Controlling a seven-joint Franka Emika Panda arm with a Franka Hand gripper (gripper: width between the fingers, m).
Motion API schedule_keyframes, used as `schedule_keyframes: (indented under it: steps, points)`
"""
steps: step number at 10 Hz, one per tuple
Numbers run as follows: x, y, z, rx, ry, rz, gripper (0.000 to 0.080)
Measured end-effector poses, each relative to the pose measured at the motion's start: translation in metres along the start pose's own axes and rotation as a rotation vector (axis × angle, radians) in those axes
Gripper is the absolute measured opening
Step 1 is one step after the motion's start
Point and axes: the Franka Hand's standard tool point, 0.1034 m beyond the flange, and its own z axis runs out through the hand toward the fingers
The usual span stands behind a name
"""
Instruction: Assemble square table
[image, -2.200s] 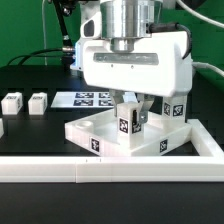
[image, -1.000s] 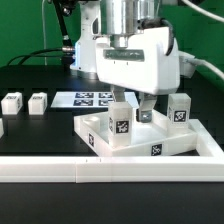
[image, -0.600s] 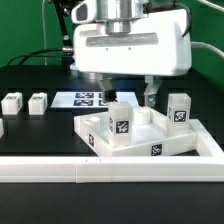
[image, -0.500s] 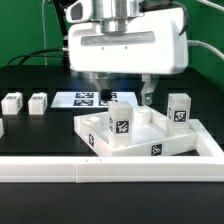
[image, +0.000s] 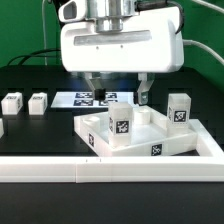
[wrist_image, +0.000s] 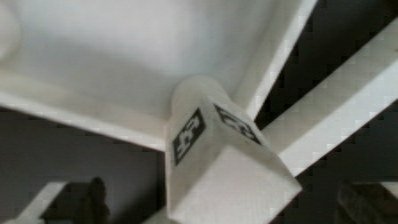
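The gripper (image: 118, 92) is hovering, jaws apart and empty, hiding part of the marker board (image: 82, 99); the wrist view is cropping 1 upright leg (wrist_image: 228, 170).

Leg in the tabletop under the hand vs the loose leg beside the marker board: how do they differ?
1. The mounted leg stands upright in a corner of the tabletop; the loose leg sits on the black table, outside it.
2. The mounted leg is just below the open hand; the loose leg is well off to the exterior view's left.
3. The mounted leg looks taller; the loose leg looks squat.
Both are white, and neither is gripped.
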Motion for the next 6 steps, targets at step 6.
schedule_keyframes:
  steps: [6]
  points:
    - [0.009, 0.039, -0.001, -0.007, -0.032, -0.420, 0.0649]
